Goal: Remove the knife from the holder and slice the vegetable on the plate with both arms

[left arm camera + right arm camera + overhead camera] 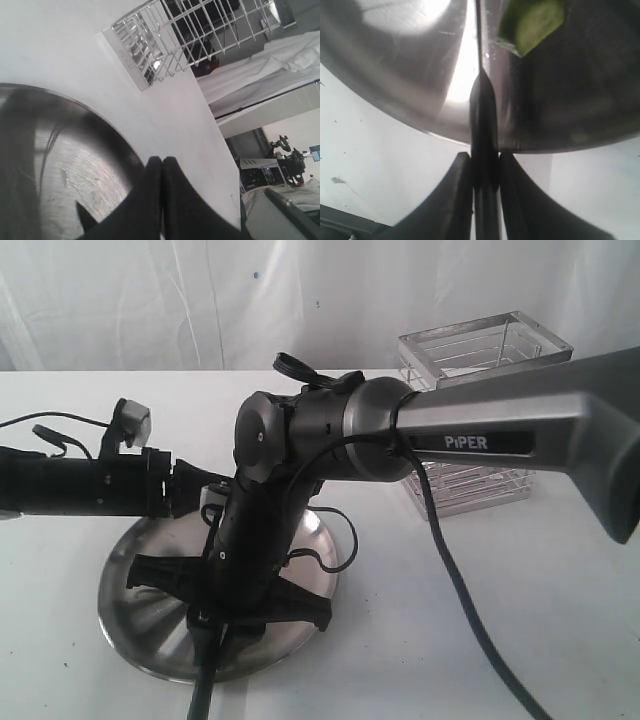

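Knife over plate, both arms in

My right fingers (460, 195) are clamped on the knife (482, 115). The handle is pinched between them and the blade runs edge-on straight out from my tips over the plate (410, 75). The vegetable (532, 22) is a green cut piece lying on the plate beyond those tips, just beside the blade, with its pale cut face showing. My left fingers (150, 195) are pressed fully together with nothing between them, tips at the plate's rim. The holder (170, 35) stands on the table (60, 40), well past my left tips.

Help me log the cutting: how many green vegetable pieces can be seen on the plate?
1: a green piece lies on the plate, close beside the knife in the right wrist view. More may be hidden out of view.
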Controlling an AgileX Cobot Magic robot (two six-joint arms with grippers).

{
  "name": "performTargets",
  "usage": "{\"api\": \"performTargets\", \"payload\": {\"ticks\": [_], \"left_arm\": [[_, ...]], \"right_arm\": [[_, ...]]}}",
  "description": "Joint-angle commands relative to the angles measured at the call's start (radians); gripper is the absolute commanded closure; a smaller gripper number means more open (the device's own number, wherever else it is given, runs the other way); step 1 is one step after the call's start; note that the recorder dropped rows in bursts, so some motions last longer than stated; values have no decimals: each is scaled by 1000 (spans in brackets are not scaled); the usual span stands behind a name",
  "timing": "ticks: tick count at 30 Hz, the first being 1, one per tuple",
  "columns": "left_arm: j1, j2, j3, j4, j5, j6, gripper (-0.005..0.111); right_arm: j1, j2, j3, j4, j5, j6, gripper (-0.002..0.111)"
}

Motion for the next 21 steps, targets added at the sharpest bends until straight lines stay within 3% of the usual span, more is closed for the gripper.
{"api": "performTargets", "payload": {"ticks": [1, 6, 21], "left_arm": [[-45, -2, -5, 27, 8, 9, 107], [-72, -2, -5, 41, -32, 17, 107], [-71, -2, -5, 147, -195, -51, 107]], "right_arm": [[-10, -2, -3, 1, -2, -4, 108], [-10, -2, -3, 1, -2, -4, 108], [-10, -2, -3, 1, -12, -4, 108]]}}
